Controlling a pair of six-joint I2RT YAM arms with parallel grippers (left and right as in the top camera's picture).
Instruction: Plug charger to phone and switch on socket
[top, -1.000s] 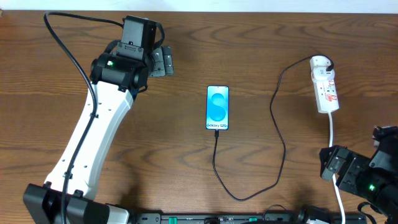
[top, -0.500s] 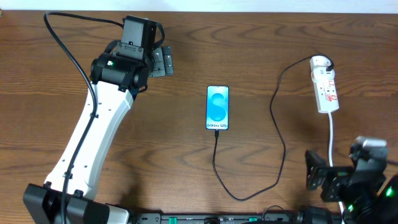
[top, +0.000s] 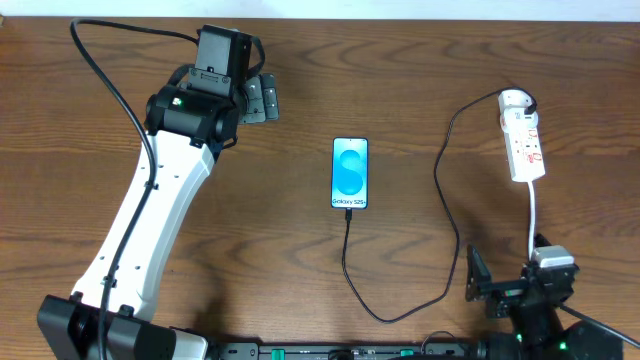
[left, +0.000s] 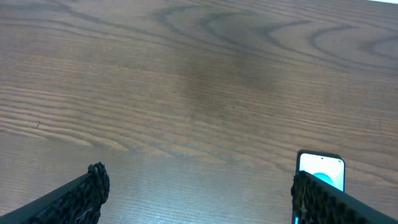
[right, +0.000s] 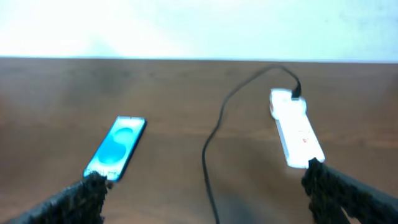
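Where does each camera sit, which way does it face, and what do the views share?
Overhead: above the table, looking straight down at phone, charger and socket; left arm and right arm show.
Left wrist: high over the table, looking steeply down at it; open left gripper frames the phone's end.
Right wrist: high, facing across the table; open right gripper frames phone, charger, socket.
Shared: all three show the phone.

One phone, one charger, one socket and two arms.
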